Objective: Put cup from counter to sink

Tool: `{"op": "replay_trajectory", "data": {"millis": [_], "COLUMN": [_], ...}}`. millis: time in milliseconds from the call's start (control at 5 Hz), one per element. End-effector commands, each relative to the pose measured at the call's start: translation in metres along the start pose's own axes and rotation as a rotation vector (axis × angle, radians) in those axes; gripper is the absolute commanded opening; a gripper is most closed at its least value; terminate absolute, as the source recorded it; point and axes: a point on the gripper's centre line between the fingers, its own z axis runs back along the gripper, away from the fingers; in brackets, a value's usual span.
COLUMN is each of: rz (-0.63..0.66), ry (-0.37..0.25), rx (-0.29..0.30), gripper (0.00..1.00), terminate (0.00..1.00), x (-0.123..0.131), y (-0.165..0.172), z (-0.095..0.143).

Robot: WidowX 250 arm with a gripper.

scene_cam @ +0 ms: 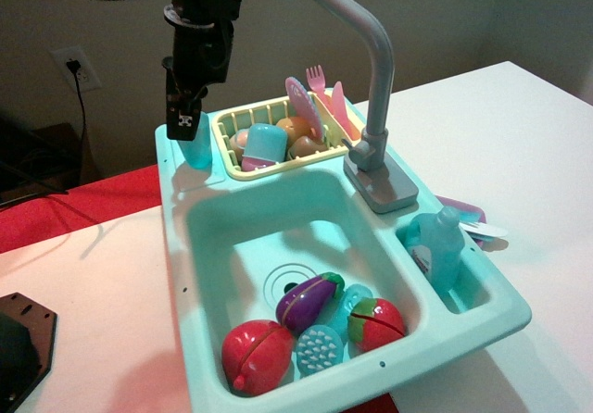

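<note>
The small translucent blue cup (199, 154) stands upright on the back-left corner of the turquoise counter (174, 174), just left of the dish rack. My gripper (185, 128) hangs straight down over it from the black arm. Its fingers reach the cup's top and left side, and the near finger hides part of the cup. The fingers line up one behind the other, so their gap does not show. The deep turquoise sink (232, 237) lies in front of the cup, with drain rings on its floor.
A yellow dish rack (228, 158) behind the sink holds a pale-blue cup with a purple base (264, 144), toy food and cutlery. The grey faucet (375, 80) arches at the right. A blue soap bottle (435, 244) fills the side compartment. An eggplant (309, 300) and red toys lie in the sink's front.
</note>
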Motion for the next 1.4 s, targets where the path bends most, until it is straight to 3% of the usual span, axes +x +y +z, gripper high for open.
{"op": "replay_trajectory", "data": {"millis": [0, 400, 600, 1200], "rz": [0.000, -0.002, 0.007, 0.008], "ry": [0.000, -0.006, -0.039, -0.050], "rx": [0.000, 0.002, 0.020, 0.034], "gripper": [1.00, 1.00, 0.00, 0.00], "terminate": [0.00, 0.00, 0.00, 0.00], "x": [0.000, 0.010, 0.005, -0.002], "y": [0.000, -0.003, -0.001, -0.005], "z": [0.000, -0.002, -0.006, -0.013]}}
